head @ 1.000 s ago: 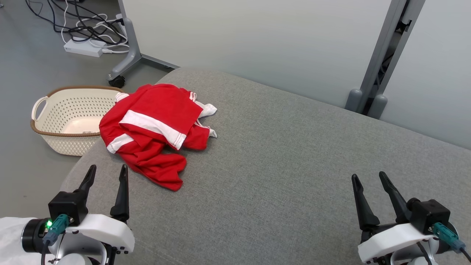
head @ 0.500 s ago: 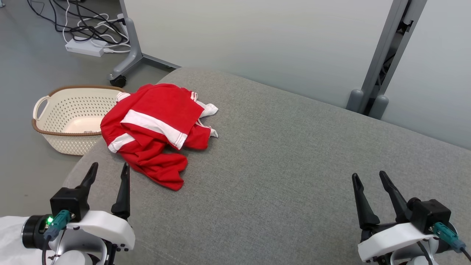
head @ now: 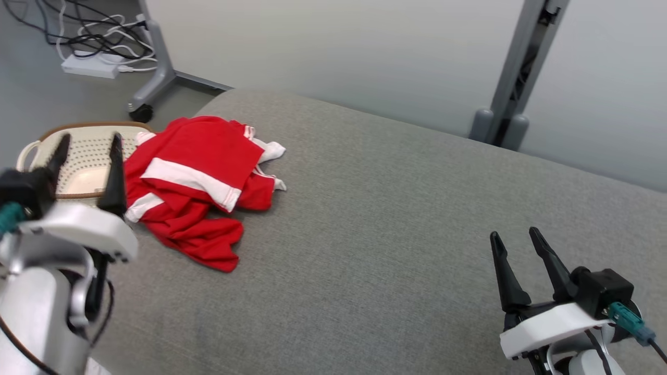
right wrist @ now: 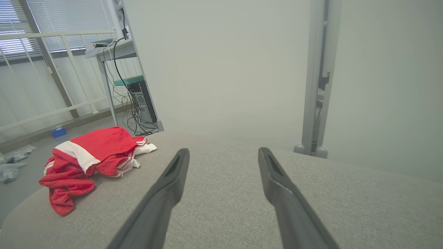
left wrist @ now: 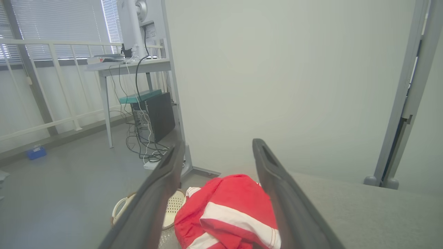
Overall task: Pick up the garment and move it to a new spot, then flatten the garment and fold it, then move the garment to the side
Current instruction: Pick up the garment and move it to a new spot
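The garment (head: 198, 177) lies crumpled in a red heap with white bands near the far left edge of a grey padded surface (head: 391, 234). The left wrist view shows the garment (left wrist: 228, 207) low between that arm's fingers. From the right wrist it lies far off to the left (right wrist: 93, 152). My left gripper (head: 88, 138) is raised at the left, open and empty. Its fingertips stand in front of the basket, just left of the garment, and do not touch it. My right gripper (head: 514, 233) hovers open and empty at the lower right, far from the garment.
A cream perforated basket (head: 86, 151) with a brown rim stands on the floor beside the surface's left edge. Behind it are a wheeled stand leg (head: 151, 88), a power strip (head: 88, 65) and cables. A grey post (head: 510, 78) rises by the pale wall at the back right.
My left arm has lifted and moved forward, bringing its open fingers up beside the garment. The camera has turned a little, shifting the scene left. The right gripper has hardly moved.
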